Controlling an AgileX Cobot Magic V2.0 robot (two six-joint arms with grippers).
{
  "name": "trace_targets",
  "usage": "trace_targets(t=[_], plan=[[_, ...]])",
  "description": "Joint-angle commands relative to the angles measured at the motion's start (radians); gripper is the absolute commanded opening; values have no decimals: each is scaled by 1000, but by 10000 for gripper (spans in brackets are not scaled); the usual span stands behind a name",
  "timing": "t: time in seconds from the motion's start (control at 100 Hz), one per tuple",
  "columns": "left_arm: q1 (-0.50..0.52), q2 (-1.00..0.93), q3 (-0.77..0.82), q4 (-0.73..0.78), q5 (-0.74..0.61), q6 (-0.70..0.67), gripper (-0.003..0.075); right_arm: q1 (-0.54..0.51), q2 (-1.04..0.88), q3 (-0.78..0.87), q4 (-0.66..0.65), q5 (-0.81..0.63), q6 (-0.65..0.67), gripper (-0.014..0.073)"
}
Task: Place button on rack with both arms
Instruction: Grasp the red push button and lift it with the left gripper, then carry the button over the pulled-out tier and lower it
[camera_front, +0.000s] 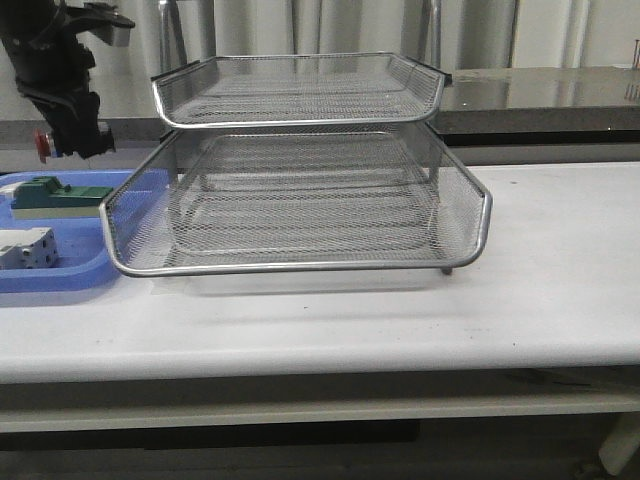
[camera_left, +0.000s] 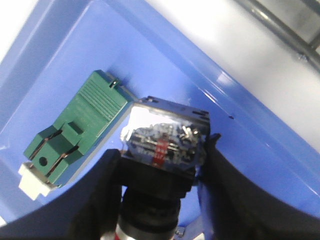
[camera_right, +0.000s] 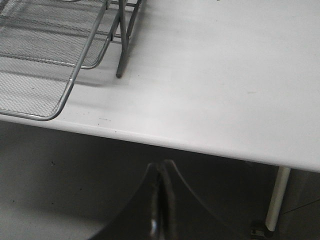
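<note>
My left gripper hangs above the far left of the table, shut on the button, whose red cap points left. In the left wrist view the button's blue-tinted rear block and black body sit clamped between the dark fingers of that gripper. The silver wire-mesh rack stands mid-table to the right of the gripper; its rim shows in that view too. My right gripper is shut and empty, in front of the table edge, near the rack's corner. It is outside the front view.
A shallow blue tray lies under the left gripper, holding a green block and a white block. The green block lies below the held button. White tabletop stretches right of the rack.
</note>
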Motion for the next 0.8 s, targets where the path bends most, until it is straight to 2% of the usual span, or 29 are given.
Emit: trace_targets(t=[0.0, 0.22, 0.38, 0.57, 0.79], plan=[[-1, -103, -40, -7, 34, -48, 4, 1, 1, -35, -4, -55, -2, -68], [-3, -187, -36, 3, 34, -213, 4, 1, 1, -35, -4, -55, -2, -68], [-25, -273, 3, 3, 34, -243, 4, 1, 1, -35, -4, -55, -2, -68], [-68, -403, 132, 3, 34, -247, 4, 1, 1, -35, -4, -55, -2, -68], [-113, -566, 360, 1, 34, -293, 4, 1, 1, -35, -4, -55, -2, -68]])
